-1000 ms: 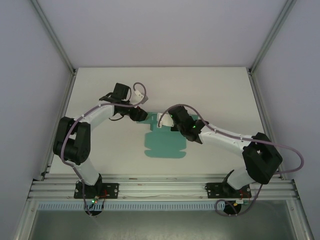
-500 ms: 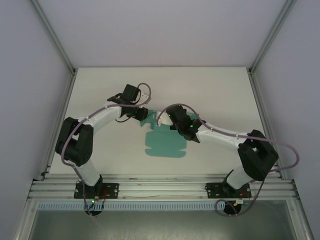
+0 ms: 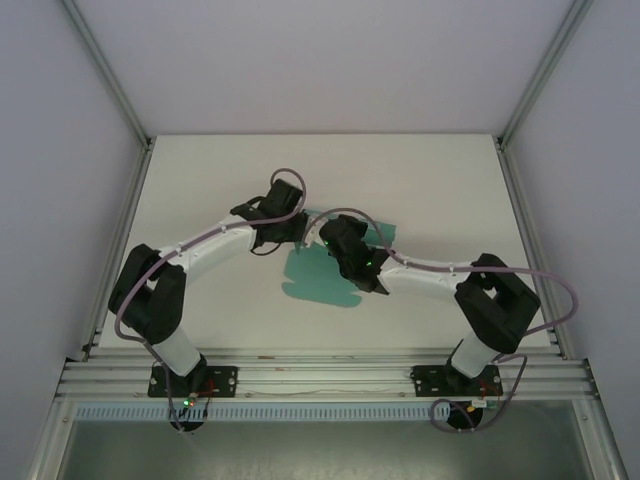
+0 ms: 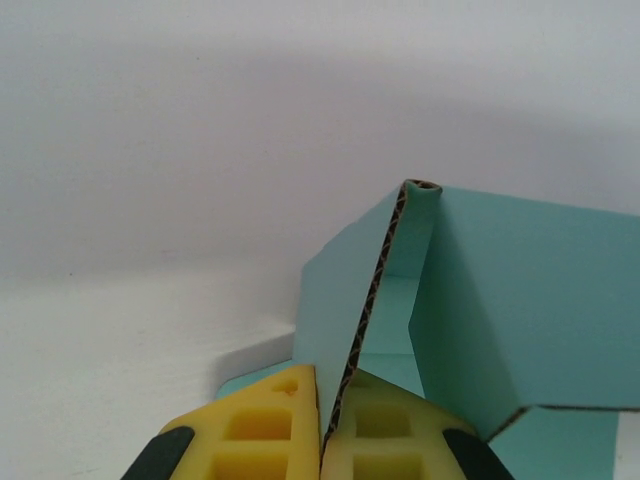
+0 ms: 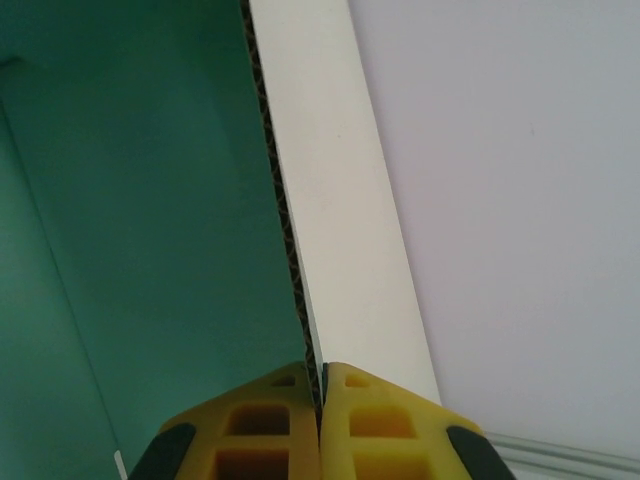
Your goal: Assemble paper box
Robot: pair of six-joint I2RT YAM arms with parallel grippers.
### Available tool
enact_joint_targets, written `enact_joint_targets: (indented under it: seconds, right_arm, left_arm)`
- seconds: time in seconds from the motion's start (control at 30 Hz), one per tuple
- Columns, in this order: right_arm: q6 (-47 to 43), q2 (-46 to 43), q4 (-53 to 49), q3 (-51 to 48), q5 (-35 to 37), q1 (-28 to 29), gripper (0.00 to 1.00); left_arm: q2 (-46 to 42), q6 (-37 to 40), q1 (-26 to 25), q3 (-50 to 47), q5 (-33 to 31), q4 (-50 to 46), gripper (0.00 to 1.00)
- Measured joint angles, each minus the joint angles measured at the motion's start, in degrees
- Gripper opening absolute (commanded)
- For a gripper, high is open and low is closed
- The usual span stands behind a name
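At table (image 3: 200,190) centre: paper box (image 3: 315,285), teal corrugated card, part-folded w/ panels raised off surface; L gripper (image 4: 322,420) jaws pinched tight on one panel edge, R gripper (image 5: 320,395) jaws likewise clamped on another panel edge.

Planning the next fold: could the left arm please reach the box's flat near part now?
Probably, but not freely: the left gripper is shut on a raised flap of the box; nothing lies in between.

Teal paper box (image 3: 318,286), partly folded
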Motion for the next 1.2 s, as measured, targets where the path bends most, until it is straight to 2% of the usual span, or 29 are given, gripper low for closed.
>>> enact_joint_targets:
  seconds: [0.1, 0.17, 0.27, 0.43, 0.53, 0.57, 0.8, 0.97, 1.1, 1.2]
  right_arm:
    - [1.2, -0.1, 2.9, -2.2, 0.3, 0.0, 0.0]
    - [1.5, -0.1, 4.8, -3.5, 0.3, 0.0, 0.0]
    - [1.4, -0.2, 7.5, -6.1, -0.2, -0.5, 0.0]
    - [-1.8, -3.5, 12.0, -11.0, -5.9, -4.0, 0.0]
    - [-4.0, -5.3, 11.8, -11.6, -9.1, -5.8, 0.0]
    - [-4.8, -5.8, 11.8, -11.6, -10.1, -6.0, 0.0]
    - [-9.9, -7.3, 10.2, -10.2, -16.5, -6.4, 0.0]
    - [-15.5, -6.2, 10.8, -8.3, -17.6, -6.4, 0.0]
    - [-17.6, -5.0, 11.1, -7.2, -17.8, -6.4, 0.0]
    - [-18.5, -4.1, 11.4, -6.0, -17.7, -6.4, 0.0]
  left_arm:
    - [0.3, -1.4, -0.6, -0.4, -0.3, 0.7, 0.06]
    - [0.6, -1.6, -0.9, -0.5, -0.5, 0.8, 0.15]
    - [0.3, -2.0, -1.4, -1.7, -1.6, 2.3, 0.42]
    - [-3.7, -1.4, -1.1, -6.1, -3.1, 3.5, 0.61]
    - [-8.3, -0.6, 0.5, -8.2, -2.7, 3.7, 0.97]
    - [-10.1, -0.6, 1.5, -8.9, -2.6, 4.0, 1.0]
    - [-20.7, 0.1, 13.4, -12.4, -3.2, 4.9, 1.0]
    - [-17.8, 1.0, 22.6, -12.4, -2.8, 7.4, 1.0]
    - [-11.1, 3.0, 24.5, -13.2, 2.4, 12.1, 0.96]
    - [-7.5, 4.2, 23.9, -16.4, 9.8, 19.0, 0.86]
